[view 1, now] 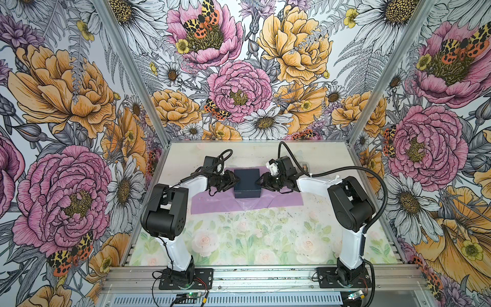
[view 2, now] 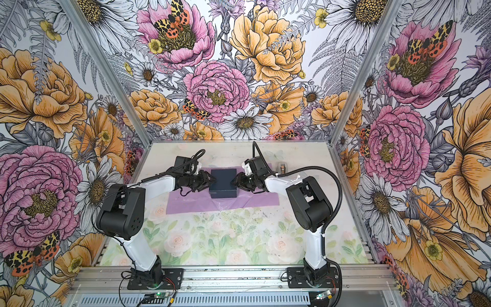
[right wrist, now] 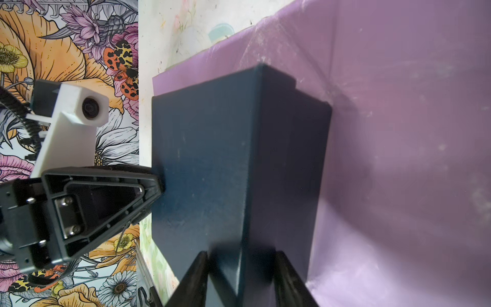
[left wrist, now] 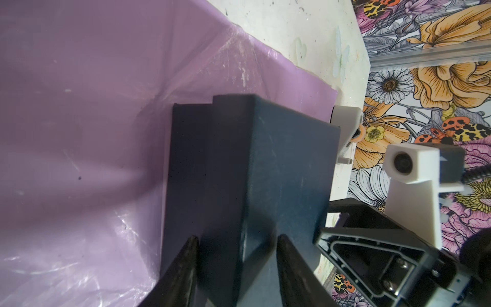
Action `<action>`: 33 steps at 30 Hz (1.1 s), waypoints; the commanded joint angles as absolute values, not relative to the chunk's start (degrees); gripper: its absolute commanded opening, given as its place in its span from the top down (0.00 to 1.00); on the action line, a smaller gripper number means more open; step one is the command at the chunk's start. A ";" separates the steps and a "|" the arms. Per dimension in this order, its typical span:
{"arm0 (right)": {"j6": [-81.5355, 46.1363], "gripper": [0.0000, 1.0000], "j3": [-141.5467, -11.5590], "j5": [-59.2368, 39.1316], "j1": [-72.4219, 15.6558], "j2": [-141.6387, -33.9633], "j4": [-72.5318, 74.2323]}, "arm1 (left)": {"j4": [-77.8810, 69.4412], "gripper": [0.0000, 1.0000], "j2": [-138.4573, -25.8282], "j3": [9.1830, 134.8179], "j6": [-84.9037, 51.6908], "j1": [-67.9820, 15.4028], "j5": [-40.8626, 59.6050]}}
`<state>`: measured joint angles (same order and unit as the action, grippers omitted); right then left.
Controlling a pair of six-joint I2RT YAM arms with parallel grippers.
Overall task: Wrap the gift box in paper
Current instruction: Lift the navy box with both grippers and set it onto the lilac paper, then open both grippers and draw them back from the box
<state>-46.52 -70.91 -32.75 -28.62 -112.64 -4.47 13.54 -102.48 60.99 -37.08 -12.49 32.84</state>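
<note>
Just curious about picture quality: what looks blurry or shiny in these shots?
Left wrist view: left fingers blurred, white glare streaks on the paper. Right wrist view: right fingers blurred, gift box shadowing the paper. Both top views: sharp, evenly lit.

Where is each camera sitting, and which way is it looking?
Both top views: high over the robot's base end, looking down and forward at the squarish dark navy-blue cardboard gift box on the creased lilac-purple paper sheet; left arm and right arm show whole.
Left wrist: on the left arm, facing across the box at the right gripper; own black fingertips show.
Right wrist: on the right arm, facing across the box at the left gripper; own black fingertips show.
Shared: wrist views face each other; all show box and paper.
</note>
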 commanded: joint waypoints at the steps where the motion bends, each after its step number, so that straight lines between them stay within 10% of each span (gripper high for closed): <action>1: -45.88 0.60 -71.99 -33.13 -30.17 -112.76 -5.01 | 11.96 0.51 -99.36 60.12 -36.76 -12.61 34.58; 16: -45.68 0.44 -70.52 -30.09 -29.64 -110.28 -6.23 | 12.31 0.47 -99.15 57.90 -36.96 -12.22 32.36; 33: -54.10 0.37 -38.37 -21.80 -18.09 -73.24 -14.34 | 15.12 0.27 -79.84 53.38 -33.50 -16.45 18.19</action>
